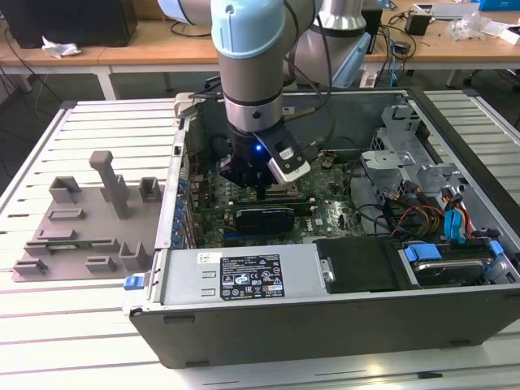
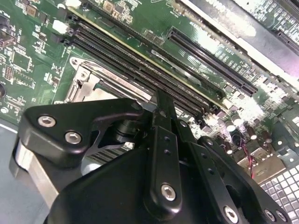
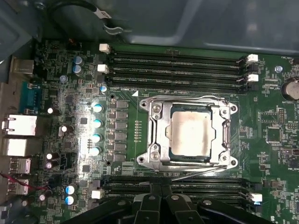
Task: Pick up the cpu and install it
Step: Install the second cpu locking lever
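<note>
The cpu (image 3: 189,135), a square chip with a dull silver top, lies flat inside the metal socket frame (image 3: 155,135) on the green motherboard (image 3: 70,140) in the first wrist view. My gripper (image 3: 162,189) hangs just above the board beside the socket. Its two black fingers are pressed together with nothing between them. In the second wrist view the gripper (image 2: 161,103) points at the memory slots next to the socket frame (image 2: 88,84). In the exterior view the gripper (image 1: 262,185) is lowered into the open computer case (image 1: 325,325), over the board.
A grey plastic tray (image 1: 81,227) with upright blocks lies outside the case on the exterior view's left. Memory slots (image 3: 177,63) flank the socket. The power supply (image 1: 244,276) sits at the case front. A drive cage and cables (image 1: 422,179) fill the right.
</note>
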`<action>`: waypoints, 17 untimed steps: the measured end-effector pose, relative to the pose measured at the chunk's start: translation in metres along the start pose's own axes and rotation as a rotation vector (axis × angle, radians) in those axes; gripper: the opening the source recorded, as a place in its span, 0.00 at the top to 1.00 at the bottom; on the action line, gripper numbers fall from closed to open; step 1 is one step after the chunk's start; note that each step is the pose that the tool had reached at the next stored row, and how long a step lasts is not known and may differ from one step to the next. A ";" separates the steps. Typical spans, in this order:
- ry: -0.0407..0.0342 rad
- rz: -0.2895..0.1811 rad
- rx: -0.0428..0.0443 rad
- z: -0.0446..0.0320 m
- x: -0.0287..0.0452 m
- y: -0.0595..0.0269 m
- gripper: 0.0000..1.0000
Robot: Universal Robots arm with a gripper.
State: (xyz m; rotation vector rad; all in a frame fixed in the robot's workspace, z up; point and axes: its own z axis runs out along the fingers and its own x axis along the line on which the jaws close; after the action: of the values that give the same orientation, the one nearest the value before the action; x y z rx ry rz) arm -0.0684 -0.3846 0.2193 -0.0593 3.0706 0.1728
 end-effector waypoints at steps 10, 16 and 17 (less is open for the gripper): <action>-0.0030 0.005 -0.0700 0.0088 0.0046 -0.0061 0.89; -0.0047 0.009 -0.1017 0.0147 0.0050 -0.0068 0.89; -0.0048 0.009 -0.1073 0.0153 0.0051 -0.0072 0.89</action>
State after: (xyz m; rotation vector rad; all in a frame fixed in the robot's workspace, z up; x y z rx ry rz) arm -0.0722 -0.3902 0.2031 -0.0504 3.0549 0.3375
